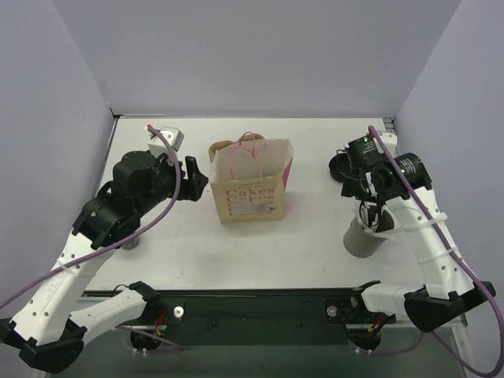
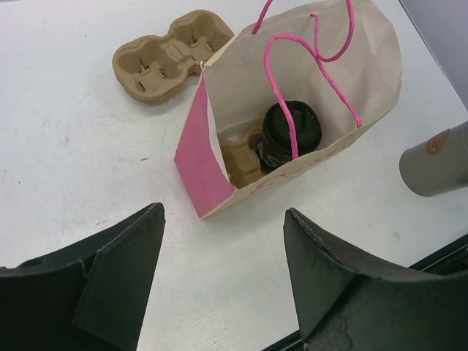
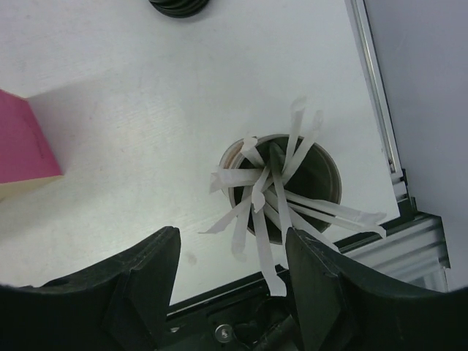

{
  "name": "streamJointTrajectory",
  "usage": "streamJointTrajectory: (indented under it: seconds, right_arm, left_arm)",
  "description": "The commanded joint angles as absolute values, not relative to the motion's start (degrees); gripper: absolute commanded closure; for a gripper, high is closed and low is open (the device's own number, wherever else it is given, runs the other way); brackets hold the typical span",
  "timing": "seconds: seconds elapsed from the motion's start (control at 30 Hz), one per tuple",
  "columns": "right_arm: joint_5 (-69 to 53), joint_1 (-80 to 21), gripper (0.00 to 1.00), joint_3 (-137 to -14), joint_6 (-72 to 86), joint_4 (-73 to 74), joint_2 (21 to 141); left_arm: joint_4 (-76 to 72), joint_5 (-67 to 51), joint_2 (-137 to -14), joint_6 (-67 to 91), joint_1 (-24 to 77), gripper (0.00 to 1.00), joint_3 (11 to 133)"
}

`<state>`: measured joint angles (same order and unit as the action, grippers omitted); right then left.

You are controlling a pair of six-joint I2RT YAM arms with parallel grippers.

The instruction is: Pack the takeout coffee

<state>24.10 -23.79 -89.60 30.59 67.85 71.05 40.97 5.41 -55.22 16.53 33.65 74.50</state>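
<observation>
- The white table [image 1: 315,260] carries everything, and the brown paper bag [image 1: 250,185] stands upright and open at its middle.
- The left hand [image 2: 223,213] hangs just left of the bag, its fingers wide apart with nothing between them.
- The right hand [image 3: 230,241] hovers over the grey cylinder [image 1: 364,242] at the near right, its fingers also spread and empty.
- A spare pulp tray [image 2: 172,55] lies empty on the table beyond the bag.
- Inside the bag, one lidded black coffee cup [image 2: 291,130] sits in a second pulp tray [image 2: 238,162]. So the takeout coffee is down in the bag.
- A stack of loose lids [image 3: 179,6] sits at the far right.
- Paper-wrapped straws [image 3: 256,197] fan out of the cylinder, right under the right hand.
- My read is that the cup is packed and a straw comes next. That calls for dropping onto one wrapper, pinching it alone, lifting it straight out and carrying it left to the bag mouth.
</observation>
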Motion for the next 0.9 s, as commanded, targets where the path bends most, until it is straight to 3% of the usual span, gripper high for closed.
streamJointTrajectory:
  seconds: [0.0,0.37,0.87]
  right_arm:
    - [23.81,-21.01,0.43,-88.24,28.05,69.7,73.3]
    - [24.17,-8.62,0.5,-84.82,24.97,61.53,75.93]
    - [20.74,-2.46,0.61,-79.9,20.21,52.56,79.19]
  left_arm:
    - [40.52,4.39,-54.75,15.64,33.31,0.24,73.65]
    - [41.48,2.99,-55.63,14.41,33.31,0.24,74.71]
    - [42.01,3.87,-55.46,13.01,33.31,0.24,74.27]
